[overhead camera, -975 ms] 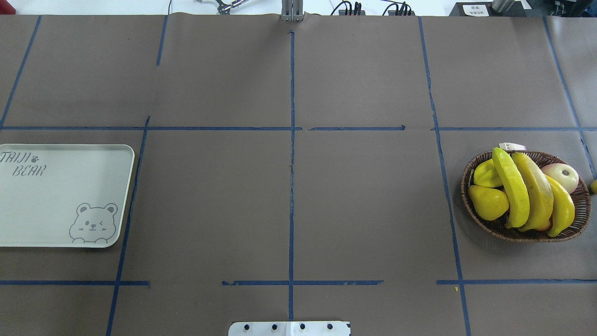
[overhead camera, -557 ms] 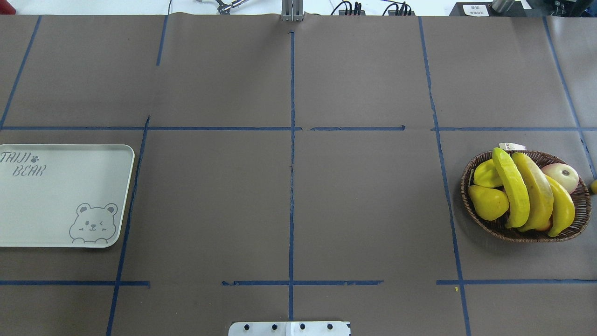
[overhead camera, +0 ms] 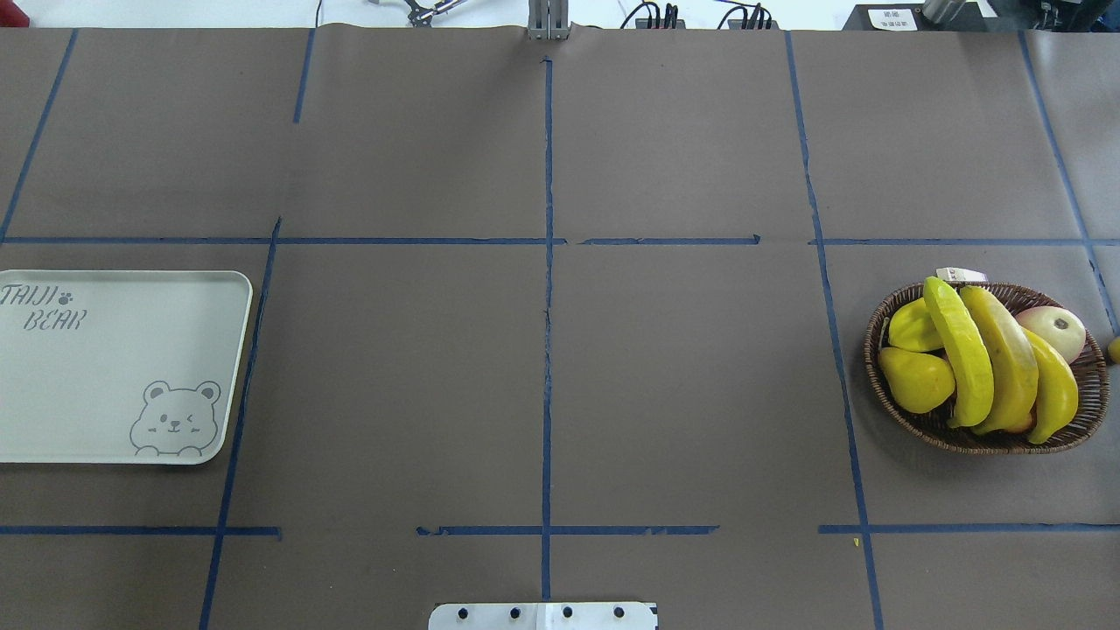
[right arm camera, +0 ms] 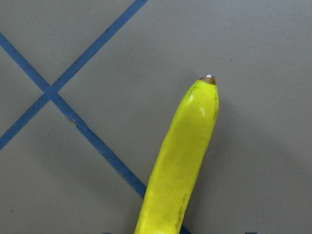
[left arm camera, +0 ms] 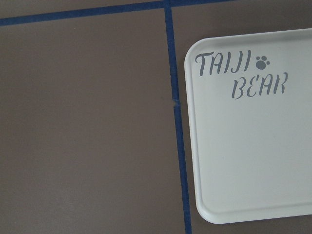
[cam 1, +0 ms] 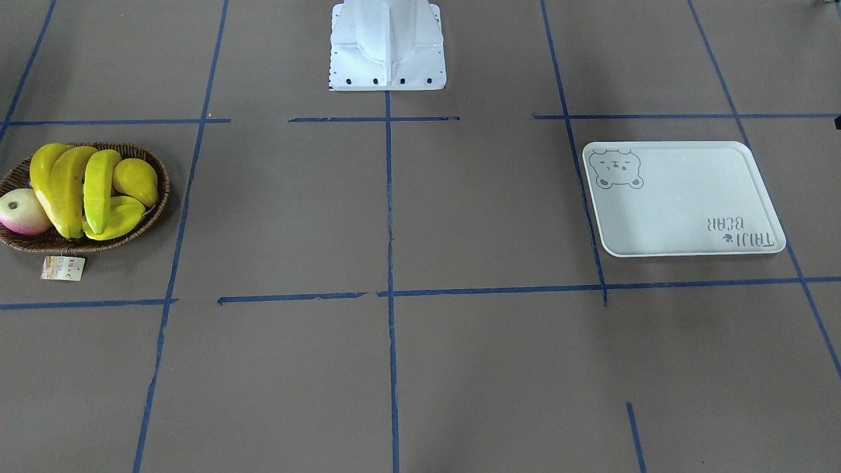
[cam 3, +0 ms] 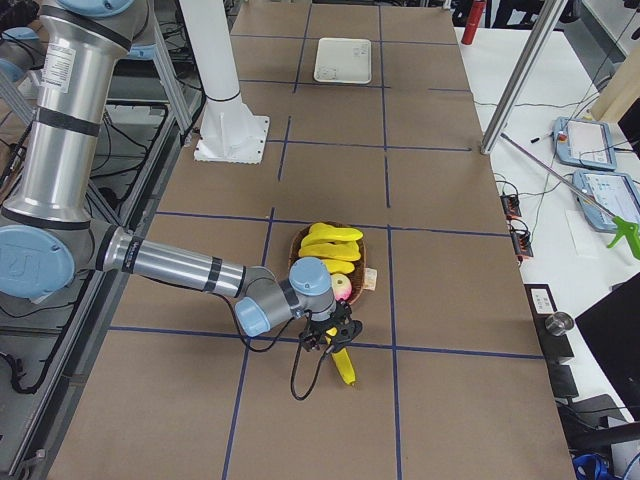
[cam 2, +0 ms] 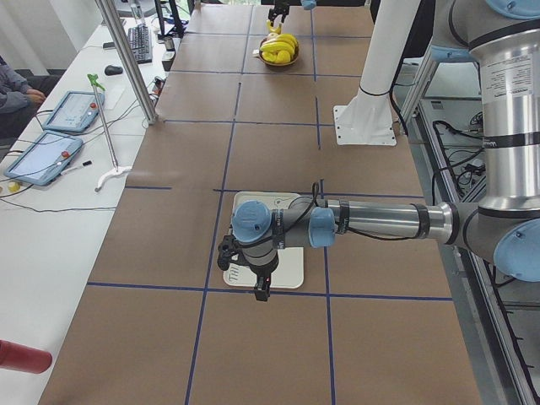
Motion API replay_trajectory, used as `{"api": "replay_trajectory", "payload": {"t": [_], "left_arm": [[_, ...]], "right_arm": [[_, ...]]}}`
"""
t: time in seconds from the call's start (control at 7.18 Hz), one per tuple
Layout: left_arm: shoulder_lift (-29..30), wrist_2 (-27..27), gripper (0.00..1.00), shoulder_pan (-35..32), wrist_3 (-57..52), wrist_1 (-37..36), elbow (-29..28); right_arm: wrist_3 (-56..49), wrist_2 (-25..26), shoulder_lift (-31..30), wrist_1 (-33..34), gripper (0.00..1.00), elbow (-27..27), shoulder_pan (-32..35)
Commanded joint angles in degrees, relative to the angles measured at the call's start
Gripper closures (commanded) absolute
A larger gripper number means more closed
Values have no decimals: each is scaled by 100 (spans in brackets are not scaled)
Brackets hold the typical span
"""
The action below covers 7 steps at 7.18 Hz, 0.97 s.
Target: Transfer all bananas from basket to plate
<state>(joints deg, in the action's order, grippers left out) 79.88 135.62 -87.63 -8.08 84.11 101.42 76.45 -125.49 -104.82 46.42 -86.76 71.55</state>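
Nothing has moved in the overhead view since a second ago: the basket point(overhead camera: 1089, 385) and its fruit lie as they did. Three bananas point(overhead camera: 1006, 359) rest side by side across the basket, with a starfruit point(overhead camera: 914, 331) and a pear-shaped fruit point(overhead camera: 914, 381) on one side of them and a pink-and-white fruit point(overhead camera: 1054, 331) on the other. A paper tag point(cam 1: 63, 268) lies just outside the basket's rim.

A fourth banana point(cam 3: 346, 370) is outside the basket, just beside it, right under the right claw point(cam 3: 336, 346). That claw does not grip it yet.

The plate point(overhead camera: 87, 385) sits bare on the bench point(overhead camera: 682, 394), well apart from the basket, at the far end. The left claw point(cam 2: 260, 291) hangs there too, farthest from the basket. It stands wide open.
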Motion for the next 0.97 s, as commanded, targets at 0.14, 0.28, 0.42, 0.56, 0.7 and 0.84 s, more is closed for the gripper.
{"api": "replay_trajectory", "payload": {"t": [0.14, 0.28, 0.42, 0.56, 0.7, 0.84], "left_arm": [[19, 0, 0, 0, 0, 0, 1], [19, 0, 0, 0, 0, 0, 1], [19, 0, 0, 0, 0, 0, 1], [19, 0, 0, 0, 0, 9, 1], [19, 0, 0, 0, 0, 9, 1], [19, 0, 0, 0, 0, 1, 1]], "right_arm": [[168, 33, 76, -1, 10, 80, -247], [256, 33, 111, -1, 13, 106, -299], [256, 42, 224, -71, 17, 289, -317], [265, 51, 269, -559, 24, 648, -317], [509, 33, 417, -868, 26, 930, -369], [972, -2, 575, -923, 49, 889, -483]]}}
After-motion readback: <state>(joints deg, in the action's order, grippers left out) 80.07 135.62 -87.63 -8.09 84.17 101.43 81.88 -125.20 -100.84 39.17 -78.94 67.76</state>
